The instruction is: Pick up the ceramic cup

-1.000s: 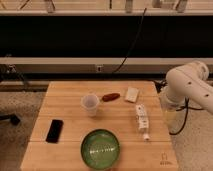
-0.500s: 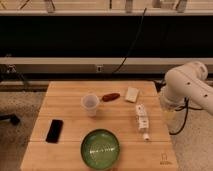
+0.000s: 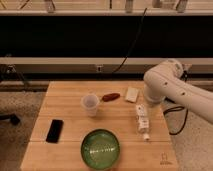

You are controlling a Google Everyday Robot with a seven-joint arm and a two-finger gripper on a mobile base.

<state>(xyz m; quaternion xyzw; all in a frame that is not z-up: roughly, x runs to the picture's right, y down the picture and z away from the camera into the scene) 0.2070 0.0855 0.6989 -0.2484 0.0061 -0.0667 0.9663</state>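
- Wooden table (image 3: 65, 107): pale slatted top that fills the lower half of the view and carries all the loose items listed below.
- Robot arm (image 3: 167, 82): white and thickly jointed. It enters from the right edge, bends above the table's far right corner and turns down towards the right rim.
- Green bowl (image 3: 100, 131): wide and round, at the near edge about mid-width, directly in front of the cup and apart from it.
- Black phone (image 3: 54, 130): lies flat on the near left part of the table.
- White packet (image 3: 142, 119): long, lies on its side near the right edge, just below the arm's lower end.
- Ceramic cup (image 3: 90, 104): small, whitish and tapered, with no handle. It stands upright near the table's centre, well to the left of the gripper, with nothing touching it.
- Pale block (image 3: 132, 94): rectangular, far right of centre, between the cup and the arm.
- Red-brown oblong (image 3: 110, 96): just right of the cup's rim.
- Gripper (image 3: 150, 100): at the arm's lower end by the right rim, level with the cup. Whether it is clenched or released cannot be told.
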